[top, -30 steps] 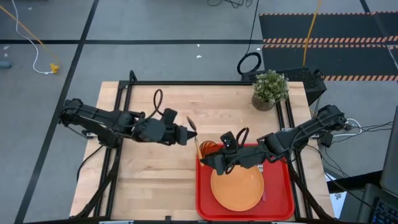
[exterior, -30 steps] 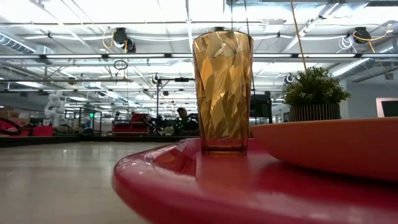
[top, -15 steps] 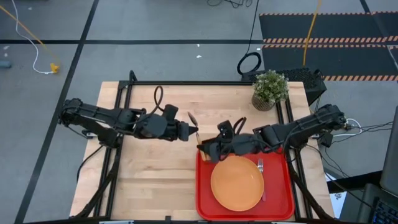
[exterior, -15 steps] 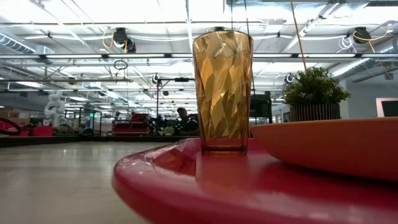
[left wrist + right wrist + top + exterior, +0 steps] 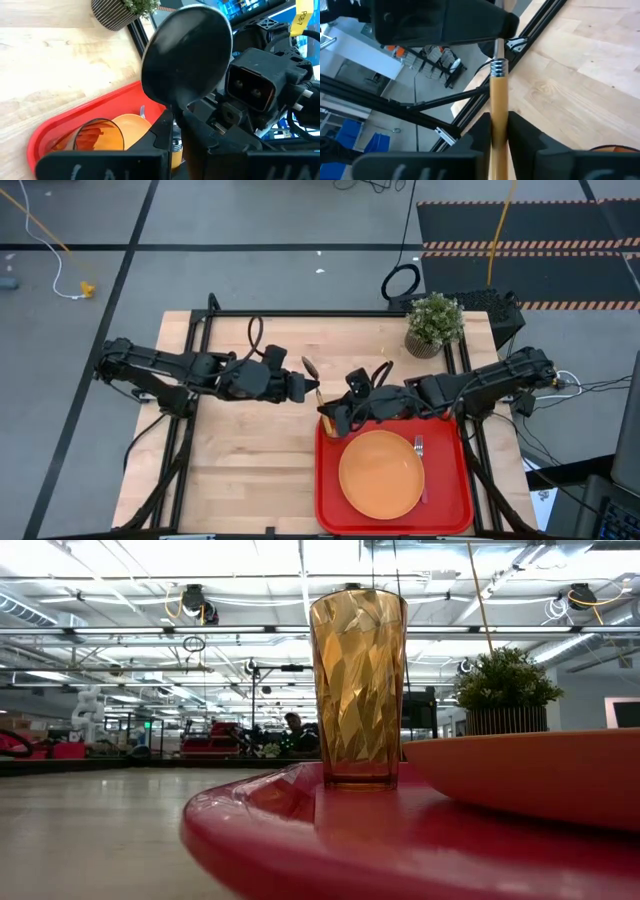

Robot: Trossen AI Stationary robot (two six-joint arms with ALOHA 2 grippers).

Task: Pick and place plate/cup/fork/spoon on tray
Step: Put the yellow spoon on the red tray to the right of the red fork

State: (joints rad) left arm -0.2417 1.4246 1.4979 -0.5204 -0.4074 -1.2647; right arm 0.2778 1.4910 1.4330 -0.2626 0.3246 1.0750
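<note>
— Where's the spoon (image 5: 187,55)?

— In the air between the two arms, over the wooden table (image 5: 250,470) just off the far left corner of the red tray (image 5: 325,492). The left gripper (image 5: 306,391) is closed on its neck, just below the bowl. The bowl fills much of the left wrist view, so little of the handle shows there.

— And the right gripper (image 5: 330,418)?

— Its fingers (image 5: 481,131) press against both sides of the orange handle in the right wrist view, so it is clamped on the spoon too, lower down. The end of the handle is cut off at that picture's edge. From above, the bowl and much of the handle are plain; the rest is lost among dark gripper parts.

— The cup (image 5: 358,690)?

— Upright in the tray's far left corner. The low view shows it whole. From above, the right gripper covers nearly all of it.

— Plate and fork?

— The orange plate (image 5: 381,473) lies in the middle of the tray. The fork (image 5: 419,447) is at the plate's right edge, tines pointing away from the front. Its handle is thin and hard to make out against the red. In the low view the plate is cut off on the right and hides the fork.

— Anything else?

— A potted plant (image 5: 434,320) at the table's far right corner, apart from the tray
</note>
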